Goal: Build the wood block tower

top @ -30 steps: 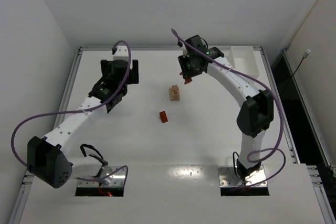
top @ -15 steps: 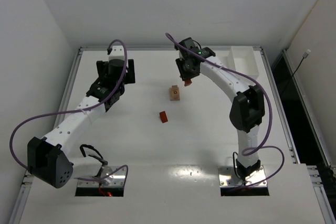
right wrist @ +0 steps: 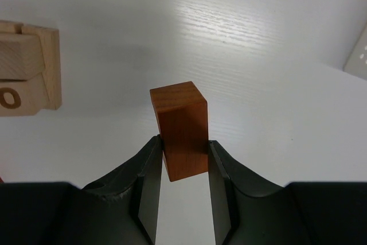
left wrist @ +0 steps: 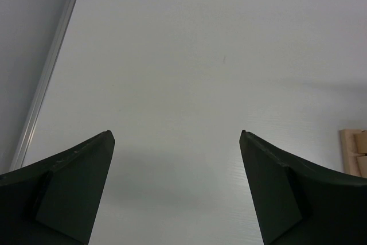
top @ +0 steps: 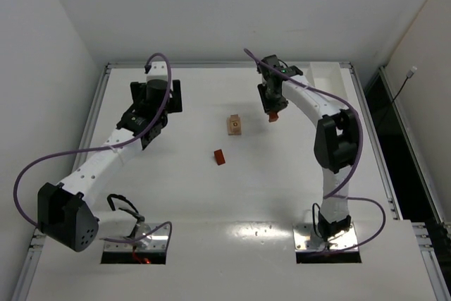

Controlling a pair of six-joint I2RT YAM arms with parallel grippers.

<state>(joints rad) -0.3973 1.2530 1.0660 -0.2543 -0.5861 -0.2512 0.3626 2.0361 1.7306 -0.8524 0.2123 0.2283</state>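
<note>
We see right gripper (right wrist: 183, 144) pinching the reddish block (right wrist: 179, 113) across flat sides; we judge it light, stiff, slightly slick; left gripper (left wrist: 175, 139) gapes wide, empty.

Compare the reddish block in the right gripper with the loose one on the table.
The held block is clamped in the right gripper; the loose block lies on the table. The held block is right of the pale stack; the loose block nearer the bases. Both reddish-orange.

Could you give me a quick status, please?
Right gripper shut on reddish block. Left gripper open, empty. Pale stack standing, nothing in the way.
</note>
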